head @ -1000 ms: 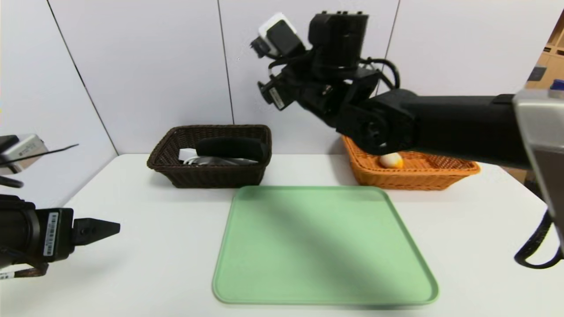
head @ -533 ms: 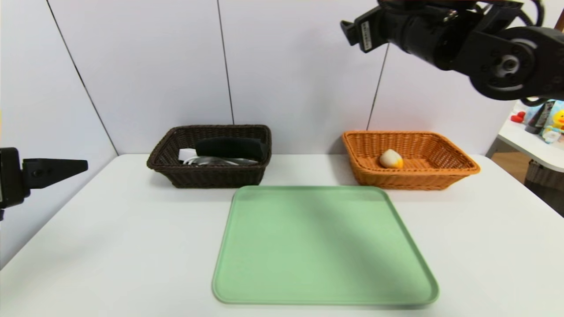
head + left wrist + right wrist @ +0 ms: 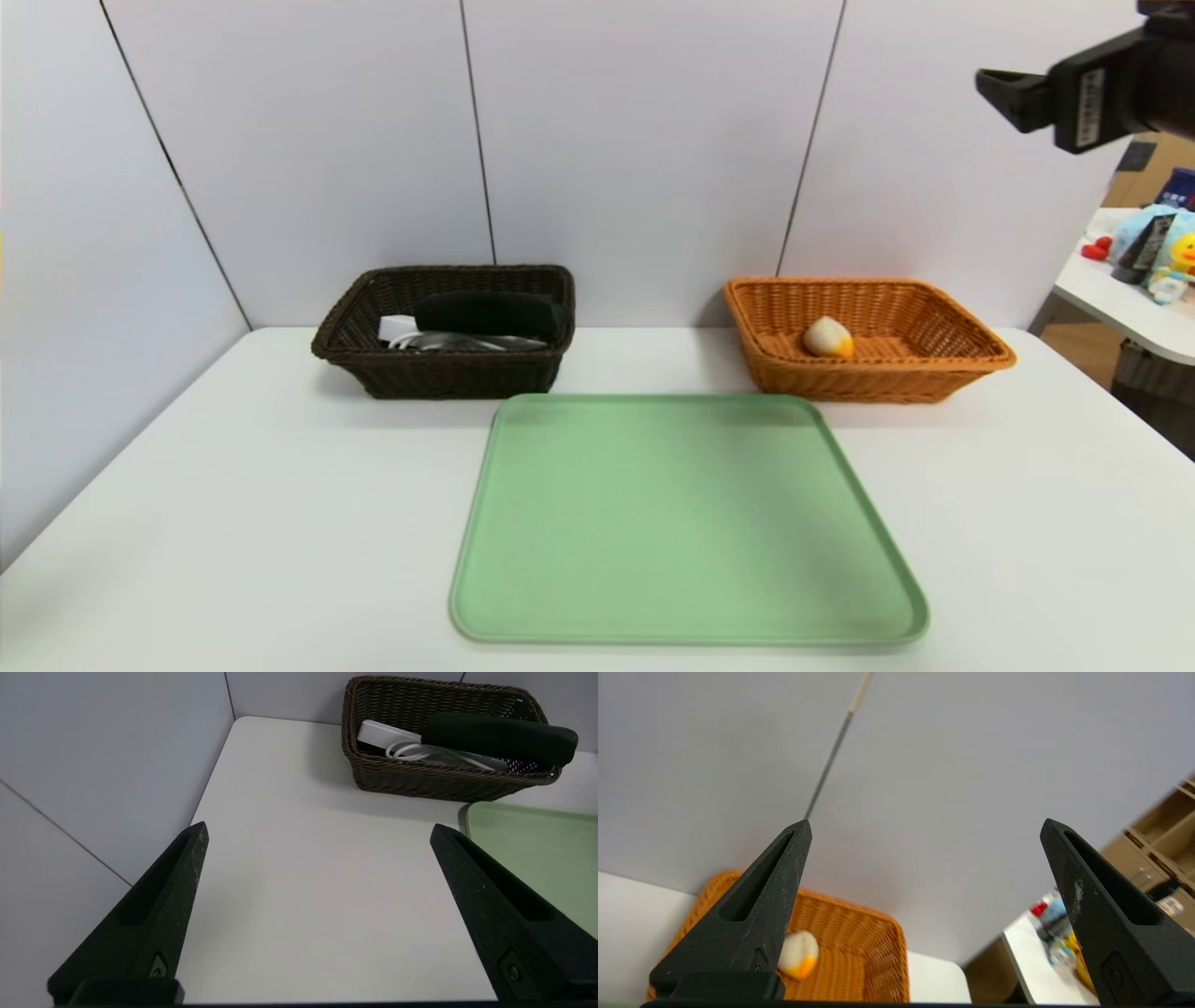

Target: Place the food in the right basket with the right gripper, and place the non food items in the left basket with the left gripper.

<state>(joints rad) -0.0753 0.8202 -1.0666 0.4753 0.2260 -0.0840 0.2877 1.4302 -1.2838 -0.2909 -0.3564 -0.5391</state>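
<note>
The dark brown left basket (image 3: pixel 443 375) holds a long black item (image 3: pixel 490 313) and a white plug with cable (image 3: pixel 401 329). These also show in the left wrist view, with the basket (image 3: pixel 420 777) beyond my left gripper (image 3: pixel 318 825), which hangs open and empty over the white table's left part. The orange right basket (image 3: pixel 878 378) holds a white and orange food piece (image 3: pixel 828 337). My right gripper (image 3: pixel 925 822) is open and empty, raised high at the upper right of the head view, off to the right of the orange basket (image 3: pixel 840 952).
A green tray (image 3: pixel 686 523) lies in the middle of the white table (image 3: pixel 233 523) with nothing on it. Wall panels stand close behind both baskets. A side table with toys (image 3: pixel 1153 257) stands off to the right.
My right arm has swung from above the table's middle up and away to the far upper right. The left gripper has drawn back leftwards out of the head view.
</note>
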